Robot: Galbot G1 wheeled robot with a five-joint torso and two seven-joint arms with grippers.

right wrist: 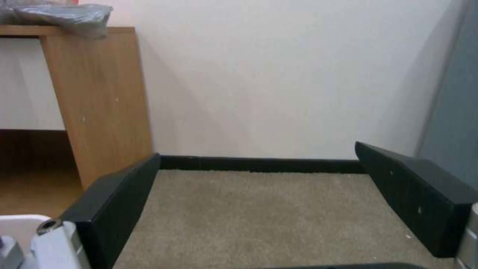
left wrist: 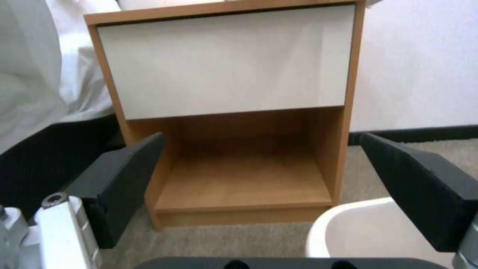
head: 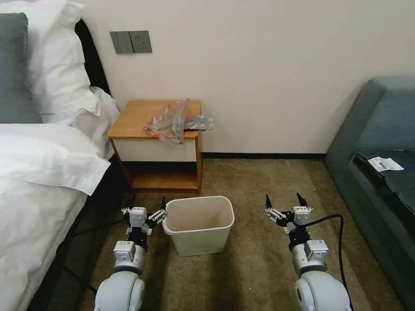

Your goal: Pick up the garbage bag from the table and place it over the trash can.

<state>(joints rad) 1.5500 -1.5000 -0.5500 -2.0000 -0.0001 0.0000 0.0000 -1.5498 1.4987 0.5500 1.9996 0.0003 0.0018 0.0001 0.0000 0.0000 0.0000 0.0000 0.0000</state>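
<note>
The garbage bag (head: 173,121) lay crumpled on the table (head: 134,119), toward the top's right front part, with its red-pink rim drooping a little over the front edge and a greyish clump reaching past the right edge; in the right wrist view that clump (right wrist: 65,16) sat on the table's corner (right wrist: 99,97). The table stood against the wall (head: 259,65), between the bed (head: 39,181) and a bare stretch of carpet (head: 259,185); its white front panel and lower shelf faced the robot, seen close in the left wrist view (left wrist: 229,63). The trash can (head: 199,224) stood upright on the carpet just in front of the table, mouth up, nothing draped on it; bag and can were well apart.

Left gripper (head: 146,207) was low over the carpet, just beside the can's left wall, fingers spread wide and holding nothing; the right finger tip was touching or nearly touching the can's rim, cannot tell which; in its wrist view the dark pads (left wrist: 119,183) were parted, with the can's rim (left wrist: 338,220) at one side. Right gripper (head: 285,202) was low over the carpet, to the right of the can and well apart from it, fingers spread and holding nothing; its pads (right wrist: 114,201) framed bare carpet and the black baseboard (right wrist: 259,164). A blue-grey sofa (head: 380,142) stood at the far right with a paper slip (head: 384,163) on it; a switch plate (head: 131,42) was on the wall above the table.
</note>
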